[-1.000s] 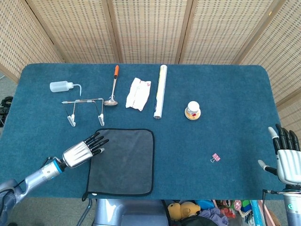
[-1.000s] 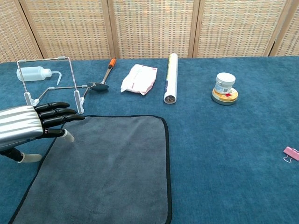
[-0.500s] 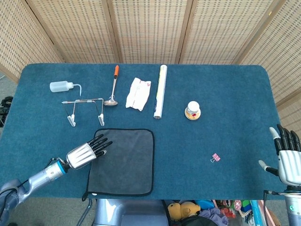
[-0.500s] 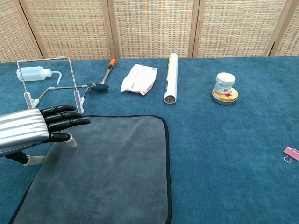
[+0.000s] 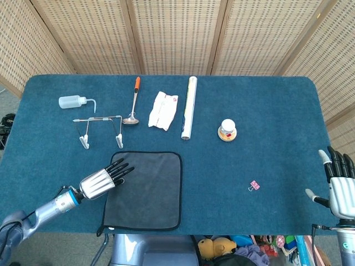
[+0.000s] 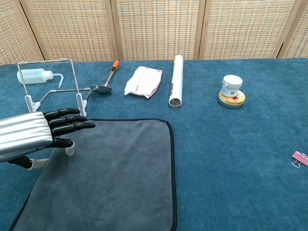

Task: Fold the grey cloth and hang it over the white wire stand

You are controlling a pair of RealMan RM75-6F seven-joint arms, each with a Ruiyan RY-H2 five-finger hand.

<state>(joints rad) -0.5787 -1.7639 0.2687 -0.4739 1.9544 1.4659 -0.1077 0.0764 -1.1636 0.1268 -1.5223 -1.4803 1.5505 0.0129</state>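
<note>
1. the grey microfibre cloth with black edging (image 5: 145,189) lies flat and unfolded on the near left part of the blue carpeted table (image 5: 266,127); nothing of the fold is begun, as i judge it.
2. the left hand (image 5: 102,179), silver-backed with black fingers, is at the cloth's far left corner, fingers stretched and a little apart, pointing right and far over the cloth edge; it holds nothing. whether the fingertips touch the cloth i cannot tell.
3. the cloth spreads to the right and near side of that hand, so the left hand is much the nearer; the right hand (image 5: 339,185) stands at the near right table edge, well apart from the cloth, fingers upright and spread, empty.
4. the white wire stand (image 5: 100,129) sits just beyond the cloth's far left corner, its top bar running left to right, near the left hand.
5. containers: a clear squeeze bottle (image 5: 74,102) lies far left of the stand, contents not discernible; a small white jar (image 5: 227,127) sits on a tape roll right of centre, closed.
</note>
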